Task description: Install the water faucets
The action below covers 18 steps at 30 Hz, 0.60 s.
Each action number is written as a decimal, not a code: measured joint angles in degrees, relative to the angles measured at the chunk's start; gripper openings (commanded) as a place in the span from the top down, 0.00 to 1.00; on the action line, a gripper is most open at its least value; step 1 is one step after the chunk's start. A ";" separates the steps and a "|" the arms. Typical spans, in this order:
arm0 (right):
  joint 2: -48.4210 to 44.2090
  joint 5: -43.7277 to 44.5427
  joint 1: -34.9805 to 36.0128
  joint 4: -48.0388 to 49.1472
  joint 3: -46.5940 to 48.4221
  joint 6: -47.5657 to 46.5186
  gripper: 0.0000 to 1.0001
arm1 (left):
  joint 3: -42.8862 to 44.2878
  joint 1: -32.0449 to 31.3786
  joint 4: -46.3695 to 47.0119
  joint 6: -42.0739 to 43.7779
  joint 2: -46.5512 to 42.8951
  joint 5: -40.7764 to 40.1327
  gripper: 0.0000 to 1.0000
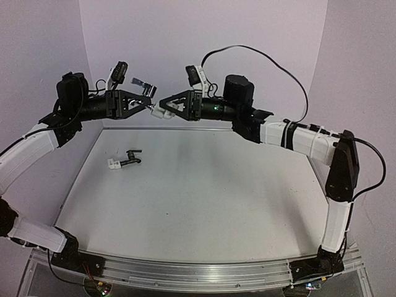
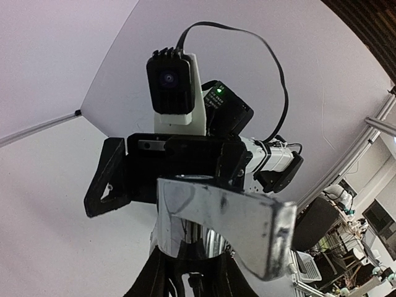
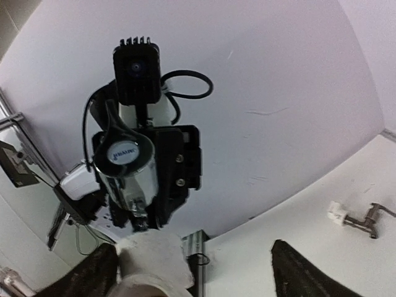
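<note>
The likeliest slip here is a drop. The left tool [image 1: 147,104] is clamped shut on the silver faucet [image 1: 141,83], held in the air at the upper middle of the overhead view. The right tool [image 1: 161,106] meets it nose to nose with its jaws spread wide.

A white fitting [image 1: 163,113] sits at the tip of the right tool. In the right wrist view it rests against one finger [image 3: 99,272] while the other finger stands well apart, so nothing pinches it. I cannot tell whether it is already seated on the faucet's stem. If it is not, it could fall to the tabletop [image 1: 204,192]. If the right tool closes off-centre, I judge it could push the faucet askew in the left jaws or start the thread crooked.

The silver faucet sits inside the left tool's grip, just ahead of the right tool's fingertips, touching or nearly so. The dark faucet [image 1: 130,159] lies on the tabletop at centre left of the overhead view. It has a second white fitting [image 1: 113,164] on its end and lies well apart from both tools.
</note>
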 measured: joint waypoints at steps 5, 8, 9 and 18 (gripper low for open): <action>-8.25 8.24 -4.63 -1.59 -13.36 -1.00 0.02 | -5.53 0.21 -0.06 -3.30 -0.74 -3.62 1.00; -14.58 15.19 -8.91 -3.33 -20.76 -2.91 0.02 | -9.05 1.06 -0.04 -5.51 -1.63 -5.96 1.00; -16.67 18.12 -10.26 -4.09 -22.65 -4.24 0.02 | -10.48 1.50 -0.04 -6.38 -2.06 -6.88 1.00; -30.21 29.32 -10.18 -7.36 -31.35 -14.14 0.02 | -27.18 8.21 1.25 -15.31 -5.80 -16.68 1.00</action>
